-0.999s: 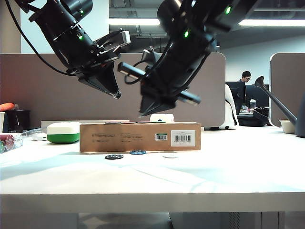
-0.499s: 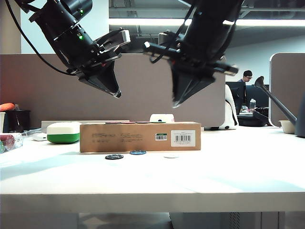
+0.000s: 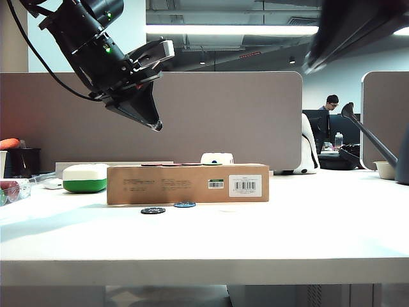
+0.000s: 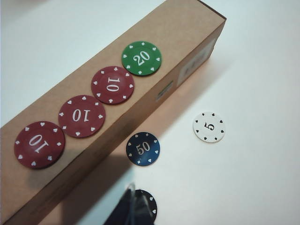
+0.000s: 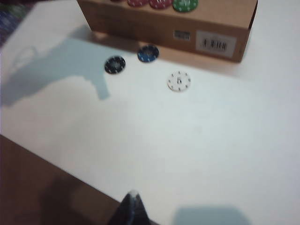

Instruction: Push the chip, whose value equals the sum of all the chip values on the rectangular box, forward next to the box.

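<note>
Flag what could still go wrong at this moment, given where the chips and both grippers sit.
1. The blue 50 chip lies beside the rectangular box with the black chip and white 5 chip nearby; any further sweep might knock these.
2. The left gripper hangs above the box, jaws closed; a descent could scatter the 10, 10, 10 and 20 chips on top.
3. The right gripper is mostly out of the exterior view, so its clearance is hard to judge.

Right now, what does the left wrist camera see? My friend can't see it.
Four chips sit in a row on the rectangular box: three maroon 10s and a green 20. On the table beside it lie the blue 50 chip and a white 5 chip.
</note>
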`<state>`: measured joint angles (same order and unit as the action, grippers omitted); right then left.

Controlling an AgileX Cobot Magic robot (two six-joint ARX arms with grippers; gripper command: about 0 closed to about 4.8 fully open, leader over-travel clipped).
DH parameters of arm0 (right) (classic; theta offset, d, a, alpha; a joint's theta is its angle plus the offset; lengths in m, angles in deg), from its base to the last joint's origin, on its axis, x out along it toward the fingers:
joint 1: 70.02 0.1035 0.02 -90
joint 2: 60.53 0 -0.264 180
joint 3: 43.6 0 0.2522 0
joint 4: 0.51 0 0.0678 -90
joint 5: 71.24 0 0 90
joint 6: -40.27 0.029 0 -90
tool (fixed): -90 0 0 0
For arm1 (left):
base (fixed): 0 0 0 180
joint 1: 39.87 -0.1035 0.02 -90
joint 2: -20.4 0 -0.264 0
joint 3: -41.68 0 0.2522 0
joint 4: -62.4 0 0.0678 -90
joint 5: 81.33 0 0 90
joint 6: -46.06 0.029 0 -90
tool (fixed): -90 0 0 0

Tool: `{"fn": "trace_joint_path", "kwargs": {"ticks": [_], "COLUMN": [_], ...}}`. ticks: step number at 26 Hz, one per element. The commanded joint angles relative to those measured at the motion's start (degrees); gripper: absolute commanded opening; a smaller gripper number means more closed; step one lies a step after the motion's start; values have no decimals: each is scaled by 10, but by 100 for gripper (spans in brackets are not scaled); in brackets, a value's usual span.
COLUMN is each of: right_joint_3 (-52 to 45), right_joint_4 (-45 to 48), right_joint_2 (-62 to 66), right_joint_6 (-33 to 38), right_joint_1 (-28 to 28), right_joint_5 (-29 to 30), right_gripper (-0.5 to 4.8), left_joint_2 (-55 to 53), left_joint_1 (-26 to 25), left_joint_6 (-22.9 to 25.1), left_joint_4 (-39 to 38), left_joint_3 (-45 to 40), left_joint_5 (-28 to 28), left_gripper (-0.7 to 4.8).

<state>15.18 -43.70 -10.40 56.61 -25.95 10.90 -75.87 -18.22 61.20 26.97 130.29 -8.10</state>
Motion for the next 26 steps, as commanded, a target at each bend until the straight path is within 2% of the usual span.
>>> {"fn": "trace_joint_path", "kwargs": {"ticks": [1, 7, 14, 21, 25, 26], "right_joint_3": [-58, -107, -107, -107, -107, -107], "right_joint_4": [10, -25, -50, -51, -51, -50], "right_joint_2": [-96, -203, -272, -309, -312, -312], "right_joint_6": [5, 5, 5, 5, 5, 5], "right_joint_1": [6, 7, 8, 7, 8, 8], "right_joint_5": [3, 1, 0, 0, 0, 0], "right_gripper": [-4, -4, -4, -4, -4, -4], "left_joint_2": [5, 46, 179, 371, 495, 540], "left_joint_1": [1, 1, 1, -4, -45, -72], "left_joint_6": [-2, -2, -2, -2, -3, -32], "left_joint_4": [8, 8, 8, 8, 7, -3], "left_joint_3": [2, 0, 0, 0, 0, 0], "left_joint_5": [-4, -4, -4, -4, -4, -4], "left_gripper": [-5, -5, -5, -5, -5, -5]}}
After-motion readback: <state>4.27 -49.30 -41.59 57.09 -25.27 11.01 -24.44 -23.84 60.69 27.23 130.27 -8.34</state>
